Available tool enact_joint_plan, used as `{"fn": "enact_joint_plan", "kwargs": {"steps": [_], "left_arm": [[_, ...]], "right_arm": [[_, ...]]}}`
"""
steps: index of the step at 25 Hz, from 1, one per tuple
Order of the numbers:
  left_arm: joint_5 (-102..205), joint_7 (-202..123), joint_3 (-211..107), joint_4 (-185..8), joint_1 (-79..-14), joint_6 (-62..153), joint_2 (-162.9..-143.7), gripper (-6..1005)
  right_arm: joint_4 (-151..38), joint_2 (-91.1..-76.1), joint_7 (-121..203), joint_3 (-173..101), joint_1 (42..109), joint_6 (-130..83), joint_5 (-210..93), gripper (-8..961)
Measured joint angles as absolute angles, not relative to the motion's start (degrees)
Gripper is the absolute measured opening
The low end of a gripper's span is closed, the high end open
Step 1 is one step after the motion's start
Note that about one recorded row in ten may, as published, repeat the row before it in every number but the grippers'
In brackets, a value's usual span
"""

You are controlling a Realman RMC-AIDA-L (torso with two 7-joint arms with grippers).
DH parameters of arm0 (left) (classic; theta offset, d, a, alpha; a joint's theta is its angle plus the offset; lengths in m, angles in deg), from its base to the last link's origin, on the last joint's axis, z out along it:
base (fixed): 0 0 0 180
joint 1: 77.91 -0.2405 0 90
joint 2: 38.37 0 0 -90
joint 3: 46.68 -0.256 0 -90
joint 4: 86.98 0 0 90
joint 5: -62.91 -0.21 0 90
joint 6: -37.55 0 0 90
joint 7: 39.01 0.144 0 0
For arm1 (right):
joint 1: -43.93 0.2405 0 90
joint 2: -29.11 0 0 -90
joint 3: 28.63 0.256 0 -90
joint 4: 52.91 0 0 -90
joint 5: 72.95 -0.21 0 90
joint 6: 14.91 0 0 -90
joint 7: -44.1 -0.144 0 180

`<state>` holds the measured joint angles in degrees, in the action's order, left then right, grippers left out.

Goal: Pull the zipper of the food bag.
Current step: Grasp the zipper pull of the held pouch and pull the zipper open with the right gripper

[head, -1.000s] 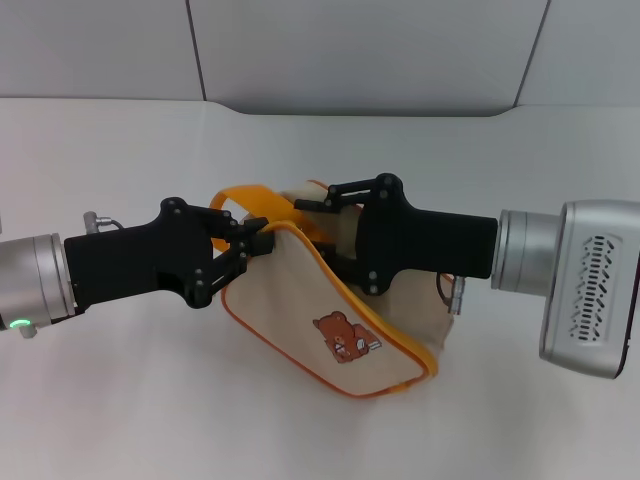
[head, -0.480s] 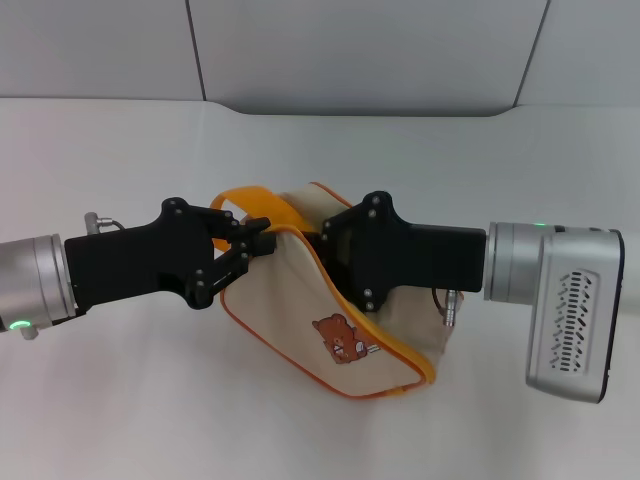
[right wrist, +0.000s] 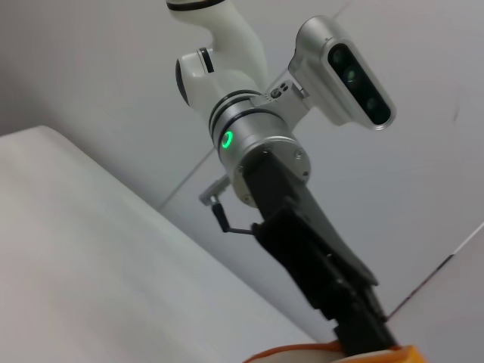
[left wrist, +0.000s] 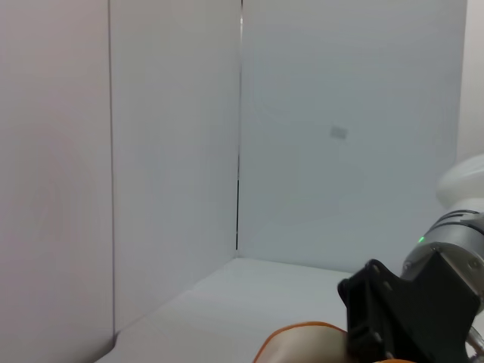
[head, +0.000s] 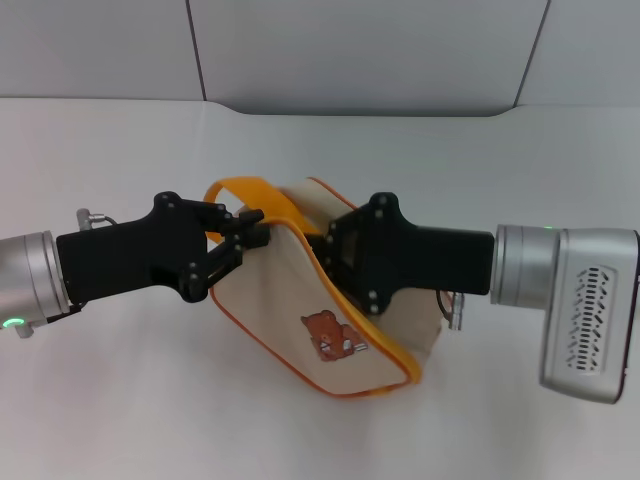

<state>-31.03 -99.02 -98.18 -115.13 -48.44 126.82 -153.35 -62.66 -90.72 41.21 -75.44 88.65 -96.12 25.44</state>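
Mid-table (head: 110, 400), we find the food bag (head: 300, 310) between both grippers — left gripper (head: 252, 232) clenched on its corner; right gripper's (head: 322, 243) fingers hidden, zipper (head: 345, 300) pull unseen. No readable text — only a bear print (head: 329, 335).

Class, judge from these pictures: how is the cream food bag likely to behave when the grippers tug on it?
The food bag looks like soft canvas that sags between the left gripper and the right gripper, so it will probably flex rather than resist. It seems light, so it may slide on the smooth table. Its strap looks floppy.
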Motion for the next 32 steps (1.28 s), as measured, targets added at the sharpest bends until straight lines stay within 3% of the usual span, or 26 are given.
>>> {"fn": "enact_joint_plan", "kwargs": {"steps": [4,11,26,32], "left_arm": [[-31.06,-99.07,-96.24,-114.76,-48.52,126.46,-153.41,88],[-31.25,-99.12,-92.38,-114.59,-49.43,124.99,-153.46,88],[-31.03,-99.71,-92.02,-114.58,-50.65,124.85,-153.63,89],[-31.03,-100.44,-91.84,-114.50,-51.77,124.62,-154.61,89]], "right_arm": [[-65.67,-90.33,35.43,-75.73,86.37,-98.56,29.27,1],[-83.79,-90.22,15.63,-75.76,76.26,-108.81,37.97,0],[-88.57,-90.11,-6.30,-70.83,74.12,-110.19,37.59,0],[-87.22,-90.06,-12.28,-65.74,73.04,-114.16,33.86,167]]}}
